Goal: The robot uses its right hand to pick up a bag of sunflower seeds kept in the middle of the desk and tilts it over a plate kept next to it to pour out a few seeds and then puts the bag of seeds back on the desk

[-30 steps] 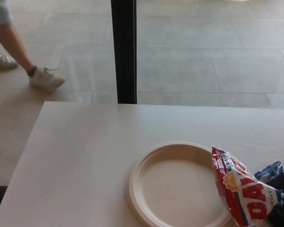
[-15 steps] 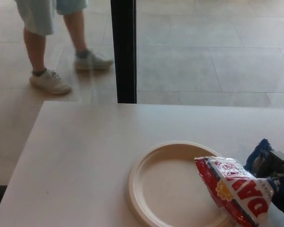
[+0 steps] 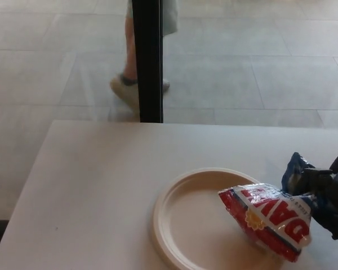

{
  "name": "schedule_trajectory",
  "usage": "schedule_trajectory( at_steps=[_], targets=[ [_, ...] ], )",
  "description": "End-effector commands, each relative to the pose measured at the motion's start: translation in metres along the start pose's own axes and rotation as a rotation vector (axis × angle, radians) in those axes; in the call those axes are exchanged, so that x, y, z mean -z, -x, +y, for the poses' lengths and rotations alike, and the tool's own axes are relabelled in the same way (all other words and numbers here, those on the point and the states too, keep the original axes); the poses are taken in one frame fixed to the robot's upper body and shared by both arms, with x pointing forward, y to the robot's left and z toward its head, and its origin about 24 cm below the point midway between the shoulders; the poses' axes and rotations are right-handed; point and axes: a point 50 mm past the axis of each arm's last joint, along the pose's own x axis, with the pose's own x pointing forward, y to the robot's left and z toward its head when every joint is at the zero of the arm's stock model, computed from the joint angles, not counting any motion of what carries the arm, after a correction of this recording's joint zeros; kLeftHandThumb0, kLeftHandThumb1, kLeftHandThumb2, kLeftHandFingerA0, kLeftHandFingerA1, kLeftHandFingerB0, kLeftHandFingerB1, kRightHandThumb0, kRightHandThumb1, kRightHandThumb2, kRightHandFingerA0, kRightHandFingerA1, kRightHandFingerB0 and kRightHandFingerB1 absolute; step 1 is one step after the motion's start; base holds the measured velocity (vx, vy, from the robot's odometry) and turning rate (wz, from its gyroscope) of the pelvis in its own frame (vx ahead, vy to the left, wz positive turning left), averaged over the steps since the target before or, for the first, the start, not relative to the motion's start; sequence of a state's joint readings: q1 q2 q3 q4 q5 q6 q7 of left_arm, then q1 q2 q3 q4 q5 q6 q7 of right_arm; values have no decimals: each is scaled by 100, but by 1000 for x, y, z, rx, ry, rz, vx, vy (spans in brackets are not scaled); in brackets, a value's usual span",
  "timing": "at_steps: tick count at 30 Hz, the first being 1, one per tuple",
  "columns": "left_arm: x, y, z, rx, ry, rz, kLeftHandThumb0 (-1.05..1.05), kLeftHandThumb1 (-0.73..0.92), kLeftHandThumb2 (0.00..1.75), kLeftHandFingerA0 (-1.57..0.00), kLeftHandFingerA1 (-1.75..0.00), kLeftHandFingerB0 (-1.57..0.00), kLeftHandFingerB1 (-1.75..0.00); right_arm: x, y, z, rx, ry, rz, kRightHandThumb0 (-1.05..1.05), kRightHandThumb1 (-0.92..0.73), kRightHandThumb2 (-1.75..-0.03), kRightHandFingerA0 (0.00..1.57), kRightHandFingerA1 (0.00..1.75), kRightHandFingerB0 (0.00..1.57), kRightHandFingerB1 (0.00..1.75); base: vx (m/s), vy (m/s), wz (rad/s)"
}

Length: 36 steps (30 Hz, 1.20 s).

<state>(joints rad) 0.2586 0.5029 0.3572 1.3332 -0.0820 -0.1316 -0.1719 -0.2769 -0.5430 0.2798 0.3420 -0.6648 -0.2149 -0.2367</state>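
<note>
Right black hand (image 3: 327,197) fingers closed around red-and-white foil seed bag (image 3: 267,218), tilted over round beige paper plate (image 3: 174,225).

This looks like a public or commercial hall, perhaps a lobby or showroom, rather than a home. Beyond the desk (image 3: 101,185) lies a wide floor (image 3: 242,67) of large pale glossy tiles, with no furniture on it. A black post (image 3: 149,62) rises just behind the desk's far edge, like the frame of a glass partition. A person (image 3: 136,84) in shorts and light sneakers walks on the floor behind that post. The desk itself is plain and pale.
</note>
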Motion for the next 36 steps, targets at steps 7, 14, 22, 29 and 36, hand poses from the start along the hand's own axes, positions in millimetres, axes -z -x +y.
schedule_trajectory(
  at_steps=[7, 14, 22, 29, 36],
  targets=[
    [9, 5, 12, -11, -37, 11, -46, 63, 58, -65, -62, -60, -46, 8, -14, -15, -186, 53, 169, -27, -51, -91, 90, 170, 83, 77, 0, 0, 0],
    [7, 5, 14, 0, -35, -1, -47, 63, 59, -58, -61, -58, -48, -2, -29, -35, -135, 91, 123, -28, -56, -89, 88, 175, 86, 97, 0, 0, 0],
    [8, 5, 14, -1, -61, 6, -46, 64, 59, -64, -63, -60, -47, -20, -41, -52, -86, 137, 52, -25, -50, -77, 89, 175, 73, 128, 0, 0, 0],
    [5, 5, 15, -3, -50, -4, -46, 64, 59, -64, -68, -63, -51, -38, -45, -63, -41, 201, -45, -27, -53, -83, 89, 175, 78, 143, 0, 0, 0],
    [3, 4, 15, -6, -34, 0, -44, 65, 60, -57, -61, -54, -46, -45, -50, -67, 3, 268, -87, -25, -47, -96, 90, 175, 71, 159, 0, 0, 0]
  ],
)
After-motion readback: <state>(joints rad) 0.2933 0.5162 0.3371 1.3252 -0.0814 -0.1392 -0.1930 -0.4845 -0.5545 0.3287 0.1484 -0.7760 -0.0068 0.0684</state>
